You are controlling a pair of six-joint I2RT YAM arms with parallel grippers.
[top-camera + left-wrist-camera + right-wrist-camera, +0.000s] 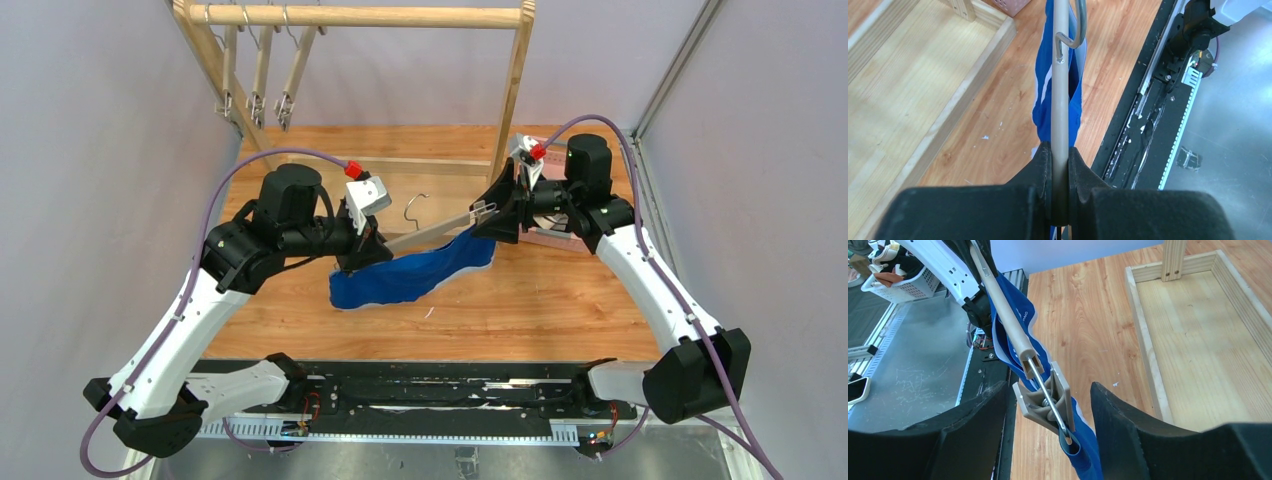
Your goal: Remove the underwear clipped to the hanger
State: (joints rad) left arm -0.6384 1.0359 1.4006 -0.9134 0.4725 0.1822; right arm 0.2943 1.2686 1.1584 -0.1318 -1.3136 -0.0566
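Sideways, blue briefs run along hanger; left pincer grips it, right pincer gapes.

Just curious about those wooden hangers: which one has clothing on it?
The hanger in the left gripper, carrying blue underwear; the three others on the rack hang bare.

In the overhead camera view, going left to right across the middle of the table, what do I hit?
The left gripper → hanger → right gripper. The blue underwear stretches below all three, so it has no single place.
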